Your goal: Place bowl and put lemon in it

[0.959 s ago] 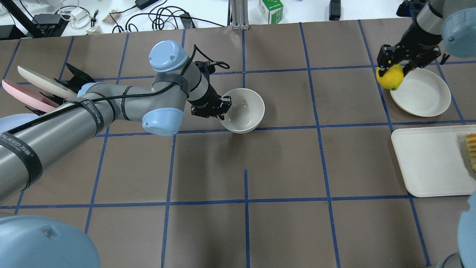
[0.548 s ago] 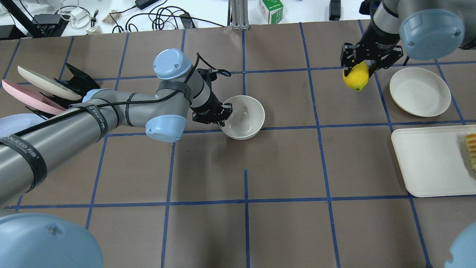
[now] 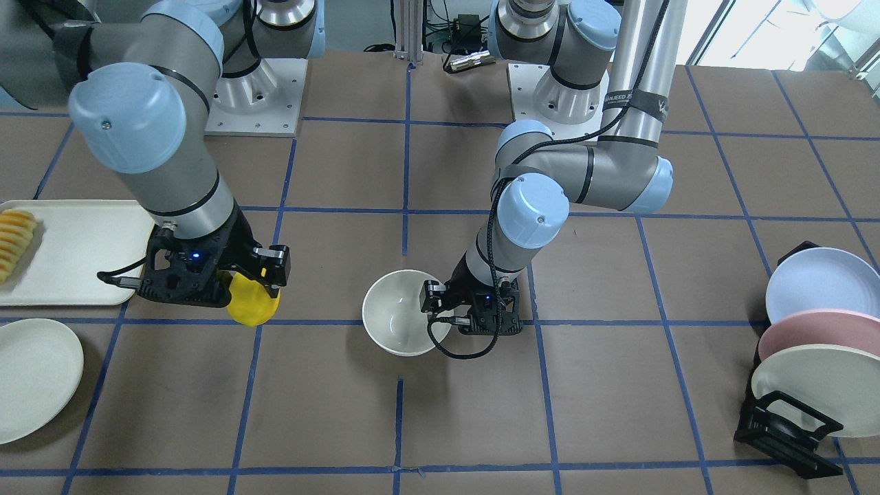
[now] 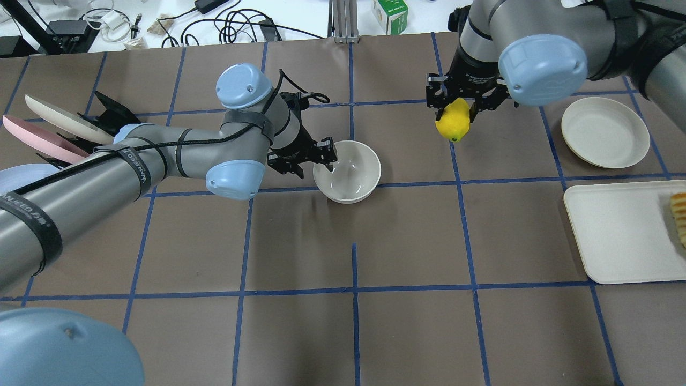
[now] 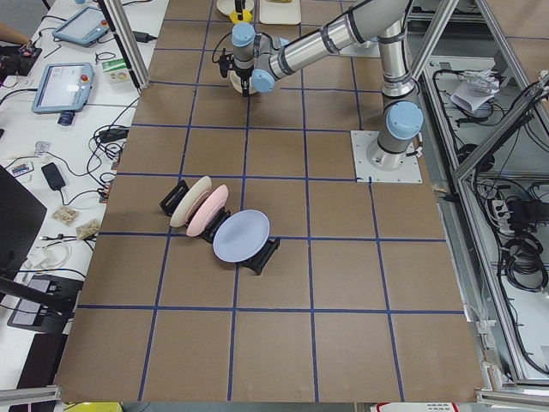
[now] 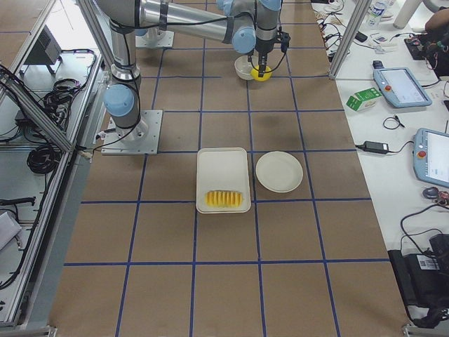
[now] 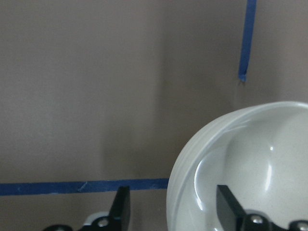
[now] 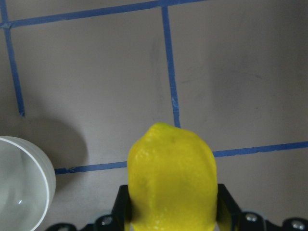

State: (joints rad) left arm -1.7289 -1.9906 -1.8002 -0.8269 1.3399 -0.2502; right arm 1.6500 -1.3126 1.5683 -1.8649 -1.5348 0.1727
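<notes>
Bowl (image 4: 358,161) was found upright on the table (image 4: 407,241). Left gripper (image 4: 323,160) was set at the bowl's robot-left rim and was released. Its fingers (image 7: 123,207) were spread wide, one outside the wall and one inside, and neither was seen pressing the rim in the left wrist view. Lemon (image 4: 453,124) was held off the table, well apart from the bowl, on the bowl's robot-right side and a little farther from the base. Right gripper (image 4: 454,109) was clenched on the lemon across both flanks, with the lemon's tip pointed away from the wrist. Plate (image 4: 605,131) was located farther out on that same side of the bowl. Tray (image 4: 621,230) was on that side too, but nearer the base than the bowl, with slices (image 4: 679,214) lined up at its outer end. Rack (image 3: 811,371) of plates was seen well off the bowl's opposite side.
</notes>
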